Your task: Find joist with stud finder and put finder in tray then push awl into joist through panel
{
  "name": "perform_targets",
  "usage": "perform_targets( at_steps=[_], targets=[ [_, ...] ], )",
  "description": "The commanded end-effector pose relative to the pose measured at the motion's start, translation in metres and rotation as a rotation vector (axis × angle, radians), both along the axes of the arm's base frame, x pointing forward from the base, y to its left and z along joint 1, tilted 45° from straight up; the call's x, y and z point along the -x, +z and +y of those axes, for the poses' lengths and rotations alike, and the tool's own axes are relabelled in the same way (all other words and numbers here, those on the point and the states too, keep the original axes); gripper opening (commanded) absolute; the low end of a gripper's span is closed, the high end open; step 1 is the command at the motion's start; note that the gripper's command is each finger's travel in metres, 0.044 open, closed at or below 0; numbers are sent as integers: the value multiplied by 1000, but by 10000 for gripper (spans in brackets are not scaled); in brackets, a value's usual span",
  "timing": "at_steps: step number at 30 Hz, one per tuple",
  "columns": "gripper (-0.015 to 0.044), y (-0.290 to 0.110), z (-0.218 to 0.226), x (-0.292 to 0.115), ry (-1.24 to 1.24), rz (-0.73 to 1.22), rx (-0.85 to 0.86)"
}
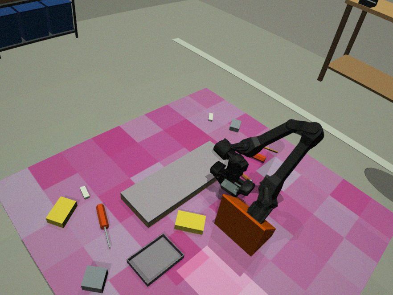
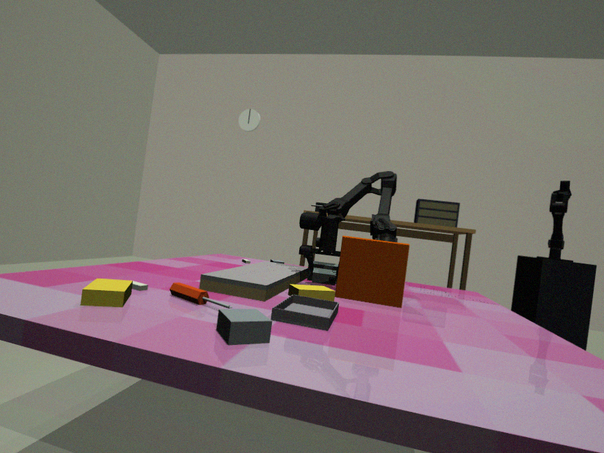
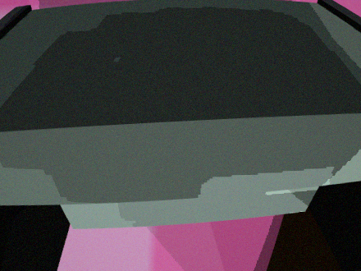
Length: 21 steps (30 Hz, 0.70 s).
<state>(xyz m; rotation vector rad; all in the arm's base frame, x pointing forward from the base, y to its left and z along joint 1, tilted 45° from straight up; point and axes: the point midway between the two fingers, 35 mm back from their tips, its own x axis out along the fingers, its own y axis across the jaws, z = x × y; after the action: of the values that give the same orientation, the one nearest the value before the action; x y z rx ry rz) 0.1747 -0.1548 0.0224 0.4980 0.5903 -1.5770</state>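
Note:
My gripper (image 1: 232, 185) (image 2: 324, 267) is shut on the stud finder (image 1: 230, 187) (image 2: 324, 272) (image 3: 180, 152), a grey block low over the mat just off the right end of the floor panel. The wrist view is filled by the stud finder, with dark fingers at its two sides. The grey floor panel (image 1: 168, 184) (image 2: 259, 279) lies flat in the middle of the mat. The dark-rimmed tray (image 1: 145, 247) (image 2: 300, 321) stands empty in front of the panel. An orange-handled tool with a metal shaft (image 1: 102, 216) (image 2: 189, 293) lies left of the tray. Another orange-handled tool (image 1: 260, 157) lies behind the arm.
A tall orange box (image 1: 243, 225) (image 2: 373, 270) stands right beside the gripper, at the arm's base. Yellow blocks (image 1: 61, 211) (image 1: 190, 221), grey blocks (image 1: 94, 278) (image 1: 235, 124) and small white blocks (image 1: 84, 191) (image 1: 210, 116) lie scattered on the pink checked mat.

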Motion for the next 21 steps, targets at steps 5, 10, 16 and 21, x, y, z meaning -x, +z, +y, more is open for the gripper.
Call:
perform_targets(
  at_steps=[5,10,16,21],
  targets=[
    [0,7,6,-4,0,-11,-2],
    [0,11,10,-5,0,-11,-3],
    [0,16,15,-6,0,-11,-3],
    [0,20,20,-6,0,-11,-3]
  ],
)
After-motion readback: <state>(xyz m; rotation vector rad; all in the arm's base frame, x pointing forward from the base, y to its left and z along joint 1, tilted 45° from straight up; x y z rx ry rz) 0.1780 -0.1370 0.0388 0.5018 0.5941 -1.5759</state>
